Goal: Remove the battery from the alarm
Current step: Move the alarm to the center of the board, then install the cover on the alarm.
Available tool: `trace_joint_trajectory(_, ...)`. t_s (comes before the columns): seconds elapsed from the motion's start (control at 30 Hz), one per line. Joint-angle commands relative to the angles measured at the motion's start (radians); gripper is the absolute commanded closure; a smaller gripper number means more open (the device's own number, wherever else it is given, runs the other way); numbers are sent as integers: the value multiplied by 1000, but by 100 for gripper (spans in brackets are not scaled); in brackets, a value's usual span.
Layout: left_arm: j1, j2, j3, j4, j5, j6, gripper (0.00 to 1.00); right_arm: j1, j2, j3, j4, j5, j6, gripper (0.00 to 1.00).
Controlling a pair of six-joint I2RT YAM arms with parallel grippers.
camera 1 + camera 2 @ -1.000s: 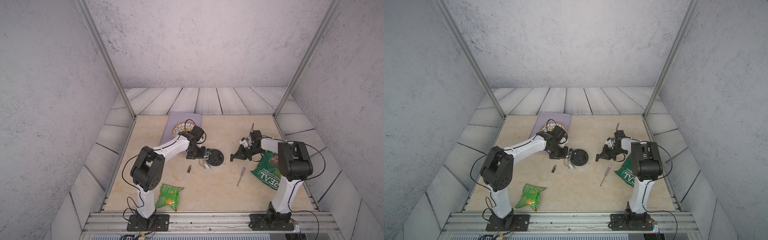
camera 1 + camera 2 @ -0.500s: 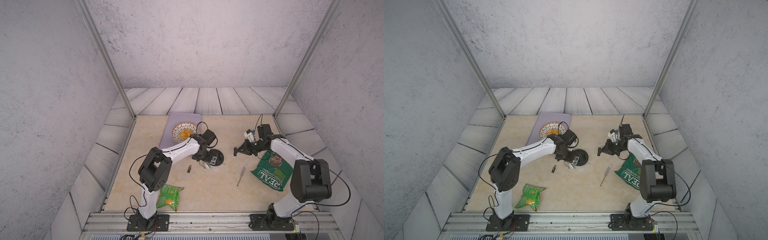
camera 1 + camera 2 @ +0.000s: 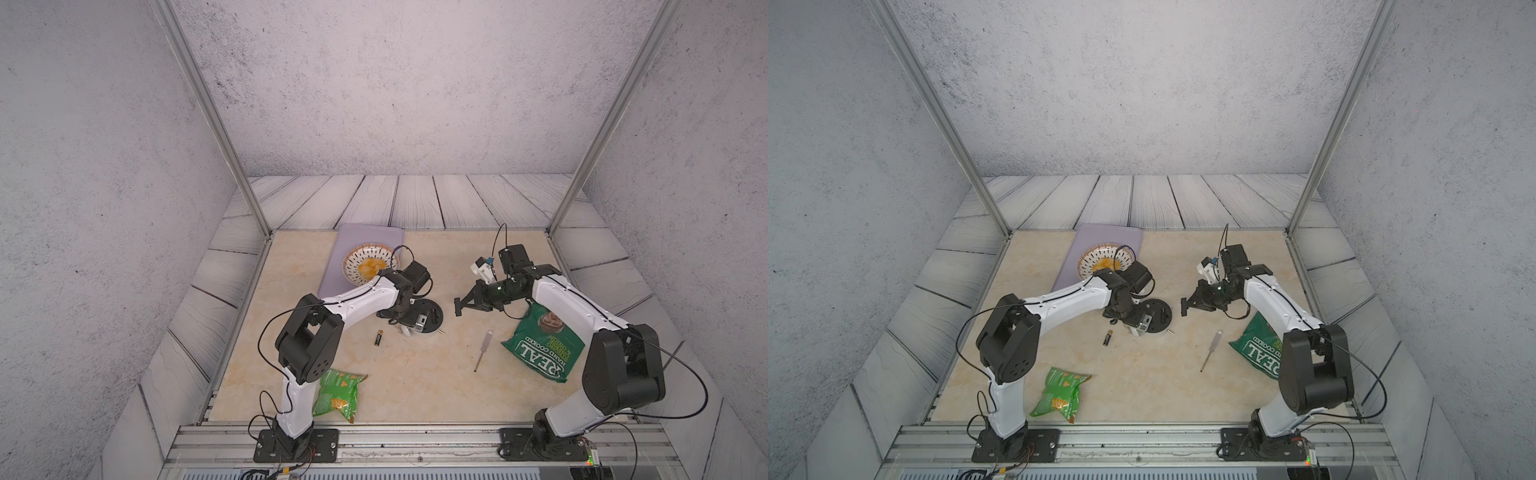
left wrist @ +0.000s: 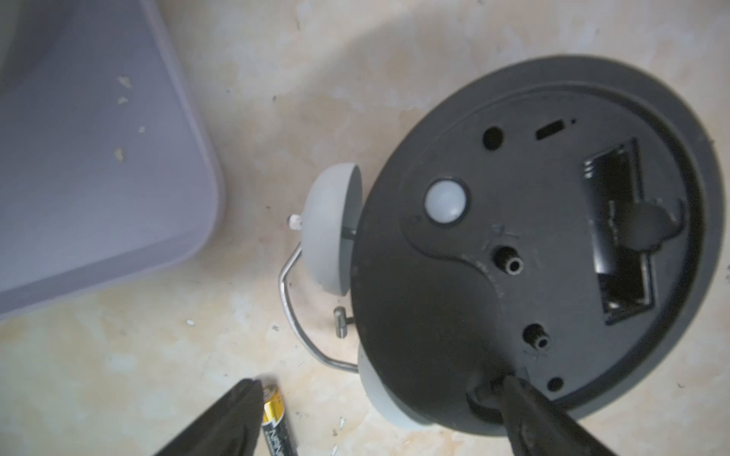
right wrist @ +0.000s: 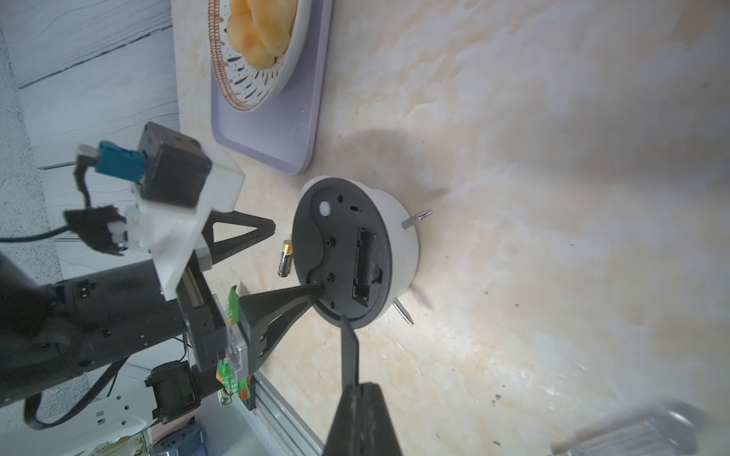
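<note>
The alarm (image 3: pixel 432 312) (image 3: pixel 1160 311) lies face down mid-table with its black back up. Its battery slot (image 4: pixel 616 237) stands open and empty. The battery (image 3: pixel 377 337) (image 3: pixel 1108 337) (image 4: pixel 276 422) (image 5: pixel 285 258) lies on the table just left of the alarm. My left gripper (image 3: pixel 409 322) (image 4: pixel 381 381) hangs open over the alarm's left edge. One of its fingertips (image 4: pixel 509 381) touches the black back and the other sits beside the battery. My right gripper (image 3: pixel 459 307) (image 5: pixel 357 385) hovers right of the alarm (image 5: pixel 343 252), shut on a thin black flat piece (image 5: pixel 349 347).
A clear-handled screwdriver (image 3: pixel 483 349) lies right of the alarm, beside a big green bag (image 3: pixel 542 345). A small green snack bag (image 3: pixel 338 392) sits front left by the left arm's base. A patterned bowl (image 3: pixel 353 264) rests on a lilac tray (image 3: pixel 370 237) at the back.
My left gripper has turned a little but stayed over the alarm's left edge. The right arm has unfolded and its gripper has shifted back a little. The battery has stayed put.
</note>
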Motion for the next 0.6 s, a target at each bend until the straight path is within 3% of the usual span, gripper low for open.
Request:
trace_joint_trajectory(0.0,18,-24,-25,-62,-60,22,1,47,59,47,0,16,37,100)
trace_joint_trajectory(0.37,48,-115,-68,63,207,10,0,154,107,-23,200,125,307,100)
trace_joint_trajectory(0.53,110,-68,-64,113,335,-9,9,188,117,-51,249,187,372,100)
trace_joint_trajectory(0.57,120,-51,-54,115,352,-11,16,194,123,-59,266,195,387,100)
